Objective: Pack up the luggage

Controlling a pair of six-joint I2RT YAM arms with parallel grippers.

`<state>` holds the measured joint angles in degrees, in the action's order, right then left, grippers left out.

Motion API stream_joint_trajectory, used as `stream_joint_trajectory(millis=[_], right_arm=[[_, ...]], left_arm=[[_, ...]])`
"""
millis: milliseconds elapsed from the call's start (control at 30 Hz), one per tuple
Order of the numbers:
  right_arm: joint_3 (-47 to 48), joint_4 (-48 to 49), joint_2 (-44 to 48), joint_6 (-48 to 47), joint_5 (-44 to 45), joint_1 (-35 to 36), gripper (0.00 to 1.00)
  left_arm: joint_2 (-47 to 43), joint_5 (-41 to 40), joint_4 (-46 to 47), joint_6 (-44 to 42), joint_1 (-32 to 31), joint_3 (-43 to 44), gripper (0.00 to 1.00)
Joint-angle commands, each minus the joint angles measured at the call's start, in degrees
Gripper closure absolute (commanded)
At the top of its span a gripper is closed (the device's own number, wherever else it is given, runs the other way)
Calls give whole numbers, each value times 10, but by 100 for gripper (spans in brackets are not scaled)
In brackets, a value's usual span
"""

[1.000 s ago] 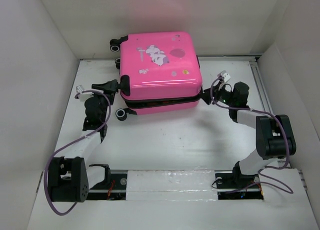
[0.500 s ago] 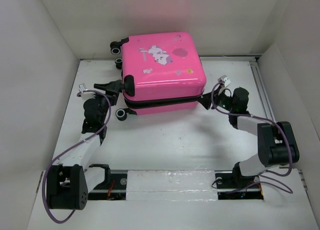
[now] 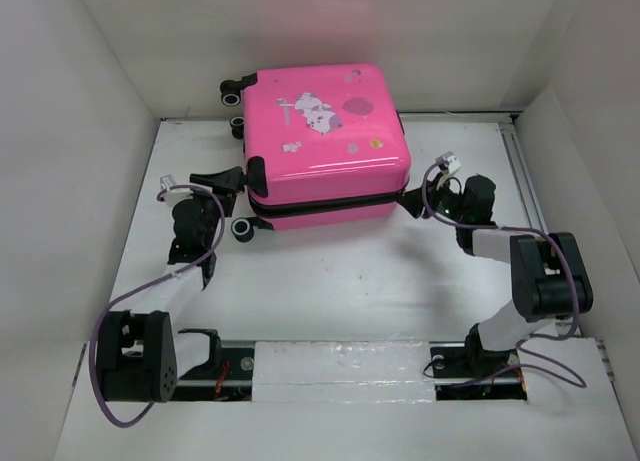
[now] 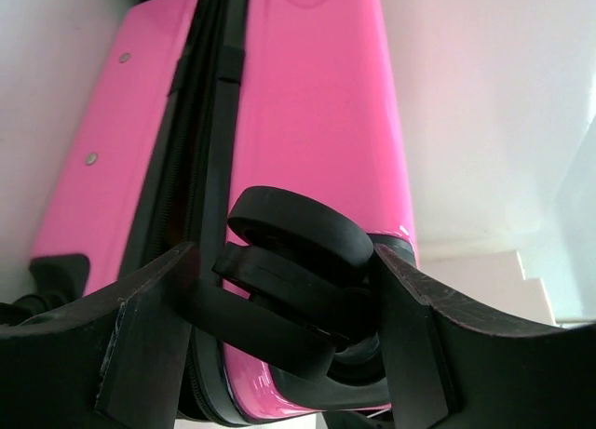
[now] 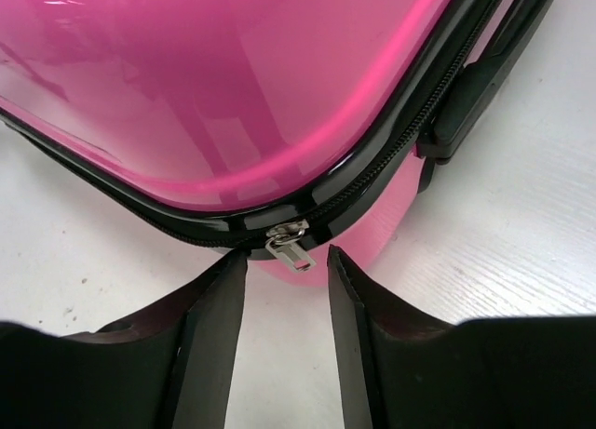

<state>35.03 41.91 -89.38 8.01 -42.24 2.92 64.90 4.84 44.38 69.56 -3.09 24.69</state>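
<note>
The hot-pink luggage (image 3: pixel 325 141) lies flat and closed at the back of the white table, wheels to the left, a black zipper line round its side. My left gripper (image 3: pixel 243 179) is at its left side. In the left wrist view its fingers (image 4: pixel 149 336) press both sides of a black wheel (image 4: pixel 298 234) on the pink shell (image 4: pixel 317 94). My right gripper (image 3: pixel 408 196) is at the near right corner. In the right wrist view it (image 5: pixel 285 255) is open, its tips either side of the silver zipper pull (image 5: pixel 291 249), not touching it.
White walls (image 3: pixel 90 131) close in the table on the left, back and right. Other wheels stick out at the back left (image 3: pixel 237 86) and near left (image 3: pixel 243 228). A black handle mount (image 5: pixel 475 94) sits on the luggage's right side. A rail (image 3: pixel 340 366) runs along the near edge.
The luggage has shifted slightly to the right with the left gripper on its wheel. The right gripper has drawn a little nearer and stays at the corner.
</note>
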Motion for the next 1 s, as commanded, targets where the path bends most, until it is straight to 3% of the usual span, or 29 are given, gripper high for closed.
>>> stream_joint_trajectory(millis=[0, 167, 400, 500, 700, 800, 967], right_arm=[[34, 42, -25, 3, -25, -4, 54], [41, 67, -33, 3, -40, -4, 61], [60, 98, -63, 3, -45, 2, 85], [49, 132, -69, 14, -40, 2, 100], [16, 137, -36, 20, -4, 25, 100], [-5, 91, 9, 0, 39, 66, 100], [-25, -67, 92, -34, 214, 223, 100]], left_arm=[[8, 22, 93, -21, -7, -1, 100], [20, 22, 93, -21, -7, -1, 100], [43, 27, 115, -21, -2, -12, 100], [43, 27, 115, -21, -2, -12, 100], [43, 27, 120, -27, -2, -17, 100], [43, 22, 120, -33, -26, -17, 100], [55, 31, 149, -33, -32, -25, 100]])
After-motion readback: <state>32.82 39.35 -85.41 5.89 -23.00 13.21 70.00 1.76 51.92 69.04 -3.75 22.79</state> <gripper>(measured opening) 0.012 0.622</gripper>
